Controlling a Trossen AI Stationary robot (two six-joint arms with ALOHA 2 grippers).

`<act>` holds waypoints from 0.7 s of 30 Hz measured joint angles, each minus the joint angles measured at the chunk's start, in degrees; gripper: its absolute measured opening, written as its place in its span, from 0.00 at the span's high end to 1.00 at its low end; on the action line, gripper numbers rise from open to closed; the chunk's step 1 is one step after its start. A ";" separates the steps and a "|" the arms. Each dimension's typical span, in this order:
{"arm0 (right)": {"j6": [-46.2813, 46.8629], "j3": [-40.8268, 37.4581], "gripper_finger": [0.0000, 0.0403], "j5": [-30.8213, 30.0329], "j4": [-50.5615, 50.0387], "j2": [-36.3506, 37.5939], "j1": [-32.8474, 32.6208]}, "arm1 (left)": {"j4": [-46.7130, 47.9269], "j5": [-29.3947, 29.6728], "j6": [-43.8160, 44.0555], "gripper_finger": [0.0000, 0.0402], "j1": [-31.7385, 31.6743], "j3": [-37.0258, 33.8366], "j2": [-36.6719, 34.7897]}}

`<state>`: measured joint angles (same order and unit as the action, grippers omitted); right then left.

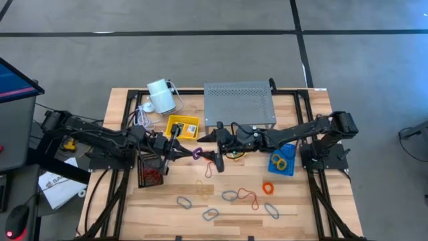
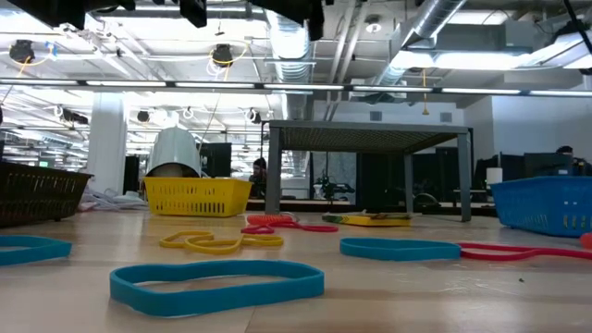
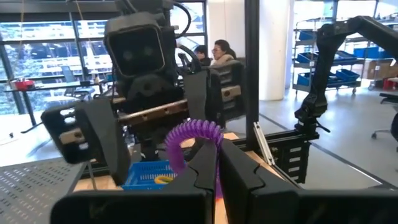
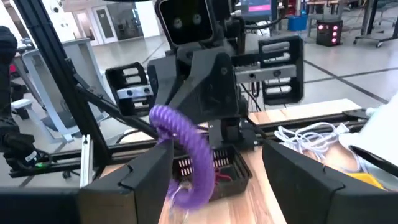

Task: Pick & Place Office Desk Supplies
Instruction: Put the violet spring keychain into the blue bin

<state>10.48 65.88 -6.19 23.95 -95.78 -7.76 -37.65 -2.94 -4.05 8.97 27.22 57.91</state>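
A thick purple coil-band loop [image 3: 189,140] arches up, pinched at its base.

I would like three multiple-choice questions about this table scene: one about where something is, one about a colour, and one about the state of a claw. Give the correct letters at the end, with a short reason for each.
1. Where is the grey metal shelf?
A. at the table's far edge
B. inside the blue basket
C. on the floor

2. What colour is the coil band held between the two arms?
A. green
B. purple
C. orange

3. How is the left claw?
A. wide open and empty
B. out of sight
C. shut on the coil band

Answers:
1 A: the high view shows the shelf on the table's far edge, behind both arms.
2 B: both wrist views show a purple loop.
3 C: in the left wrist view its fingers pinch the band, while the right claw stands open around it.
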 joint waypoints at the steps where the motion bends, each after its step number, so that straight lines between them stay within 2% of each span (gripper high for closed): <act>1: -0.02 0.17 0.40 0.08 -0.54 -0.26 0.03 | -0.04 -0.02 0.00 1.00 0.00 0.00 0.00; 4: -0.26 1.21 0.44 0.10 -2.16 -0.14 0.03 | -0.02 -0.09 0.02 1.00 0.00 0.00 0.00; 6: -0.31 1.34 0.52 -0.03 -2.52 0.04 0.05 | -0.05 -0.09 0.02 1.00 0.00 0.00 0.00; 12: -0.72 1.26 0.93 0.17 -4.49 -0.05 0.16 | -1.09 0.09 0.04 0.97 0.00 0.00 0.00; 21: -0.41 1.23 0.98 0.19 -5.06 -0.12 0.34 | -1.11 0.15 1.45 0.94 0.00 0.00 0.00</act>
<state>10.07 67.11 -6.00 18.89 -95.90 -7.42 -38.76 -2.79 -2.61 8.97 27.22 57.91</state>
